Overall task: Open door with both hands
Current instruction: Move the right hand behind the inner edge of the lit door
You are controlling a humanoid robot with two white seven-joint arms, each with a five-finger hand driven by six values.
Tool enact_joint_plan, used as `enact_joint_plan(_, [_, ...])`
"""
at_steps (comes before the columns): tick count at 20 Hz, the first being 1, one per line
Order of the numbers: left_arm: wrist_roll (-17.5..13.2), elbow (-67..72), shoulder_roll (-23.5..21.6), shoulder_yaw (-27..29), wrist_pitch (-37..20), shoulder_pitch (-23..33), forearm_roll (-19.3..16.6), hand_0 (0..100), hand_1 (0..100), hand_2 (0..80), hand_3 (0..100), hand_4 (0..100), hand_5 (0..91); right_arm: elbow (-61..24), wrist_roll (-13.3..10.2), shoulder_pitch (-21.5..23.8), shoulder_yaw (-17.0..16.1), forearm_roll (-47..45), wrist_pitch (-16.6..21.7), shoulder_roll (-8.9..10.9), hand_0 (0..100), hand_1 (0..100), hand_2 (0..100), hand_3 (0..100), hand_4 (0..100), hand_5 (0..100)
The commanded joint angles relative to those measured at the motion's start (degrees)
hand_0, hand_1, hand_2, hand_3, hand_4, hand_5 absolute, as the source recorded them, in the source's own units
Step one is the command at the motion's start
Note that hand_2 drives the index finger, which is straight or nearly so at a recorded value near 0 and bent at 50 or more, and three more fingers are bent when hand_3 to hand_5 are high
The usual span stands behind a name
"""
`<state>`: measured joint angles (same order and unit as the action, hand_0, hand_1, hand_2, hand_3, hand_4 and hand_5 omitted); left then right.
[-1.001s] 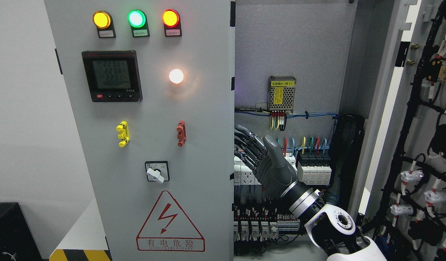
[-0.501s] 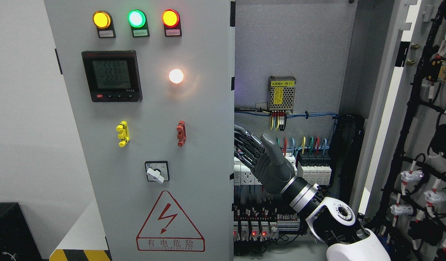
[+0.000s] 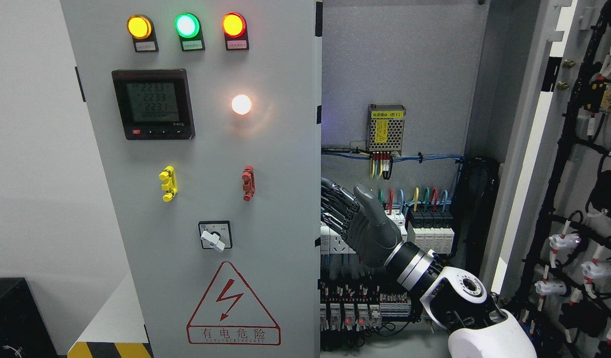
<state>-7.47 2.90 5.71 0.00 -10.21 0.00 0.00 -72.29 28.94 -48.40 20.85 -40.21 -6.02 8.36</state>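
The grey left door [image 3: 265, 149] of the electrical cabinet stands closed or nearly so, carrying lamps, a meter and a rotary switch. The right door [image 3: 573, 199] is swung wide open at the right, its wired inner face showing. My right hand [image 3: 341, 210] comes up from the lower right into the open cabinet. Its dark fingers [image 3: 335, 199] stretch leftward to the left door's right edge, where the tips pass out of sight behind it. The thumb points up and the hand holds nothing I can see. My left arm does not show.
Inside the cabinet are a meshed power supply [image 3: 386, 129], a row of breakers [image 3: 429, 233] with coloured wires, and relays [image 3: 355, 313] right below my hand. A black box [image 3: 12, 318] sits at the lower left beside a hazard-striped edge [image 3: 111, 349].
My right hand has shifted slightly left and down toward the left door's edge, and the fingers have slid further behind that edge. The doors have not visibly moved.
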Motion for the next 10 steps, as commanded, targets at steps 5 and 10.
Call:
enact_joint_plan(5, [0.0,0.0,0.0,1.14,0.01,1.93,0.7,12,56,0.0,0,0,0.0,-0.57,0.15,-0.47,0.16,-4.62,-0.22,-0.01,6,14,0,0,0,0])
enact_joint_plan(10, [0.0,0.0,0.0,1.14,0.01,1.93,0.7,12,56,0.0,0,0,0.0,-0.66,0.24,-0.46,0.42,-4.71,-0.56,-0.01,6,14,0,0,0,0])
